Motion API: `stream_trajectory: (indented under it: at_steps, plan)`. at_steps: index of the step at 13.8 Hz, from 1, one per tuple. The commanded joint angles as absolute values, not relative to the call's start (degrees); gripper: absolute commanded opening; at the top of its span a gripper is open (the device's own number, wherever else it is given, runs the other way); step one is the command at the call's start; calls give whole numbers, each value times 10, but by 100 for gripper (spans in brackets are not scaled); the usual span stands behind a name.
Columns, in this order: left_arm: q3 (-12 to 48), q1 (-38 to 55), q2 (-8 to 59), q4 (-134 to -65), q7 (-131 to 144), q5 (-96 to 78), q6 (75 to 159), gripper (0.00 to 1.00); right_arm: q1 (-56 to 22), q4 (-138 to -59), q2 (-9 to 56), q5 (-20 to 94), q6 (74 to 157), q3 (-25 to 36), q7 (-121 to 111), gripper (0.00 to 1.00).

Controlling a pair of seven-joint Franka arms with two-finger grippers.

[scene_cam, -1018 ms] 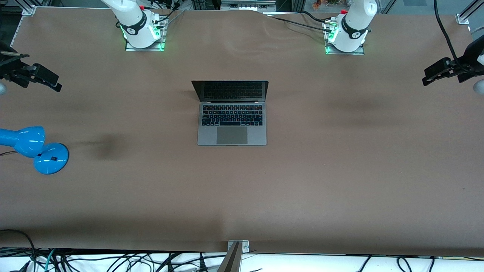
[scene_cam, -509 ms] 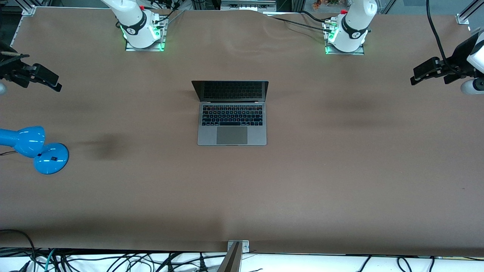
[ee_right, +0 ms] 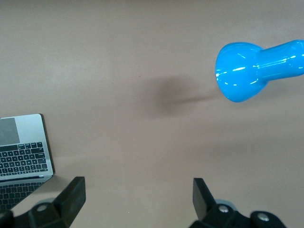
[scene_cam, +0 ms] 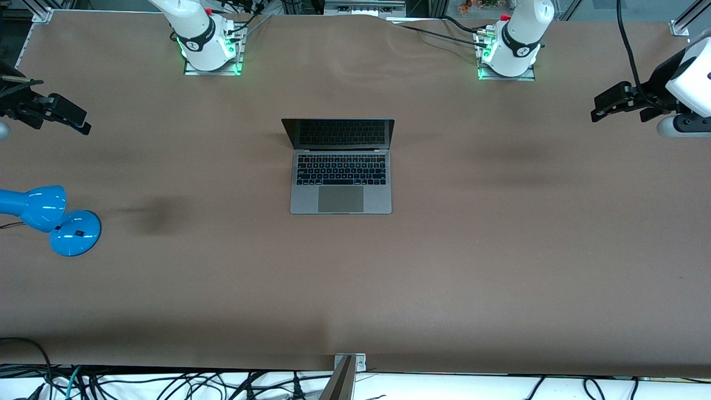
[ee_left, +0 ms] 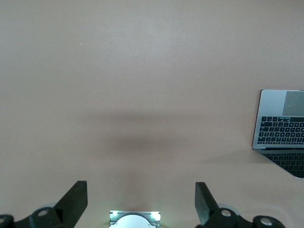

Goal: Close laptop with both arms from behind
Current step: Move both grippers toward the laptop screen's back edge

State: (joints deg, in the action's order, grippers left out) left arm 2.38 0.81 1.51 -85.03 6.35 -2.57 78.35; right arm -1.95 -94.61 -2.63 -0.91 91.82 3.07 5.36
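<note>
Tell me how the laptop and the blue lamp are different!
The laptop is grey with a black keyboard and flat, straight edges; the desk lamp is shiny bright blue and rounded. The laptop sits mid-table with its screen open; the lamp stands at the right arm's end of the table, partly cut off by the front view's edge. Both rest on the brown table, and neither gripper touches them.

matt metal laptop (scene_cam: 341, 186), glossy blue lamp (scene_cam: 53, 219)
</note>
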Motion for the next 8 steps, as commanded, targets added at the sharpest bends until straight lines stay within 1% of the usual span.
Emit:
stream_trajectory:
  at_steps: [1, 3, 6, 8]
  plan:
    - [53, 10, 26, -846, 76, -11, 780, 100, -24, -949, -31, -12, 917, 33, 52, 100]
    - [76, 10, 31, -846, 103, -9, 782, 100, -24, -949, -31, -12, 917, 33, 51, 100]
    - [130, 10, 33, -846, 171, -10, 780, 100, -24, -949, -31, -12, 916, 33, 55, 100]
    - [164, 10, 34, -846, 207, -15, 778, 100, -43, -953, -28, -13, 894, 32, 53, 100]
